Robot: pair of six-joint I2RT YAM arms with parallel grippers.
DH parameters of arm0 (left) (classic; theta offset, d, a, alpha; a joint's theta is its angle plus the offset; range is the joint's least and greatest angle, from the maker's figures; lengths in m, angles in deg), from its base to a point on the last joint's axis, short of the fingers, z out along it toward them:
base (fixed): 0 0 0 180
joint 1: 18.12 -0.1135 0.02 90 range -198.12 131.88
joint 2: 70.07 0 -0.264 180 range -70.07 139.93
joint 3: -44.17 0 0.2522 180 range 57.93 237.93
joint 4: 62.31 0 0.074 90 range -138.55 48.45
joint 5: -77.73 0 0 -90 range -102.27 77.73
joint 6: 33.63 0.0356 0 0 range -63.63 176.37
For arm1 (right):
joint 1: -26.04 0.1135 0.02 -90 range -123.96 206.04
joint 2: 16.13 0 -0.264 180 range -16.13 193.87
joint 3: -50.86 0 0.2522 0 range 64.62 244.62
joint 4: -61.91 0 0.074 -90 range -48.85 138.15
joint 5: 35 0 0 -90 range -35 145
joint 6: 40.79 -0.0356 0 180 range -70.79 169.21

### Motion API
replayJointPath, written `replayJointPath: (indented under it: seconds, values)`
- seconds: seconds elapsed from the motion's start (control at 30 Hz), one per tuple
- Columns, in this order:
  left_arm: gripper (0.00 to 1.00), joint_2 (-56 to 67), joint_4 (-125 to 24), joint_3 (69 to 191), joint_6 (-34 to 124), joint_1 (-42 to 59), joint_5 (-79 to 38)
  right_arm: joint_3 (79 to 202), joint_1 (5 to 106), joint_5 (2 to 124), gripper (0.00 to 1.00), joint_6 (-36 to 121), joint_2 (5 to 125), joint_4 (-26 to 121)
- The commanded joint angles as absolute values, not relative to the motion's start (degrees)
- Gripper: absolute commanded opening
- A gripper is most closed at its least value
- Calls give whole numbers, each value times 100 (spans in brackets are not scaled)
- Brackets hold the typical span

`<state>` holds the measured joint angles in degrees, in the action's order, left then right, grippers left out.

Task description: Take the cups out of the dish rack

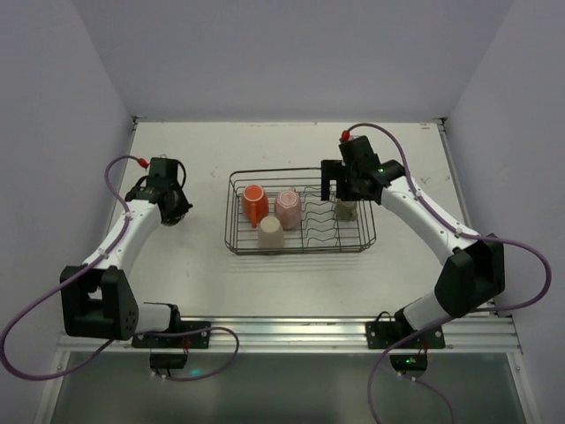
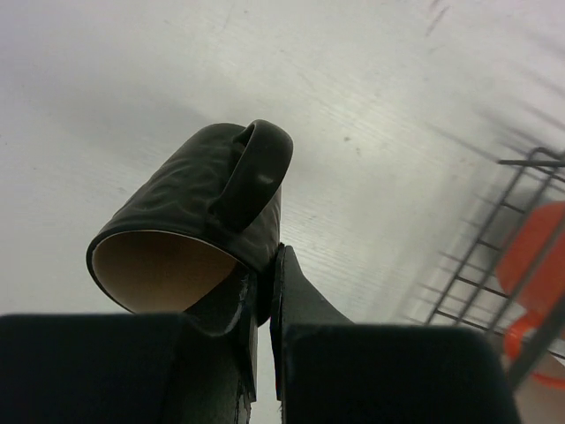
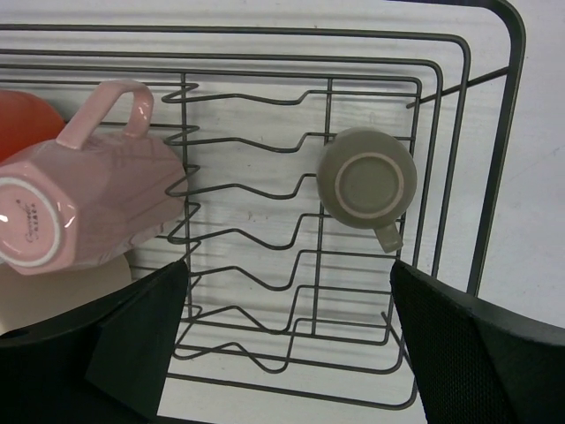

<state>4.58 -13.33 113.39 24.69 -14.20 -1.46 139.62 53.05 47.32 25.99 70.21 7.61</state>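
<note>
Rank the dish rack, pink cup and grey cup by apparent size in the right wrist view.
1. dish rack, running past the frame edges.
2. pink cup.
3. grey cup, clearly smaller here, though the pink cup may sit nearer the camera.

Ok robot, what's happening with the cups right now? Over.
Left gripper shut on dark mug, outside dish rack. Right gripper open over olive-grey mug. Four cups inside. Nothing blocking.

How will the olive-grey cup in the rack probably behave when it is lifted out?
The olive-grey cup looks like rigid glazed ceramic, so probably stiff but slippery. It stands upside down, fairly stable. Its handle lies near the dish rack wires and might catch.
</note>
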Motion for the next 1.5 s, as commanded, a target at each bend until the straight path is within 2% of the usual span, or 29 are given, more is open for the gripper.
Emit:
replayJointPath:
  seconds: [0.0,0.13,0.4,1.1,1.23,1.3,1.37,1.47]
  values:
    - [0,760,-1418,11540,2771,-1495,539,14231,5303,4393,99,2811,7193,613]
    - [0,1210,-1216,11839,2947,-1495,838,14240,5303,4410,99,2864,7219,622]
    - [0,1368,-1137,11901,3088,-1504,645,14389,5311,4331,99,2943,7439,473]
    - [0,2221,-654,12595,3220,-1742,-286,14249,5250,4638,99,2935,7483,587]
    - [9,2256,-618,12684,3246,-1768,-173,14249,5241,4639,99,2935,7466,587]
    - [17,2300,-627,12692,3255,-1785,-216,14249,5232,4612,99,2943,7492,596]
    - [30,2344,-653,12666,3255,-1794,-286,14240,5206,4639,99,2952,7527,587]
    - [38,2414,-697,12640,3264,-1803,-339,14205,5197,4639,99,2961,7518,587]
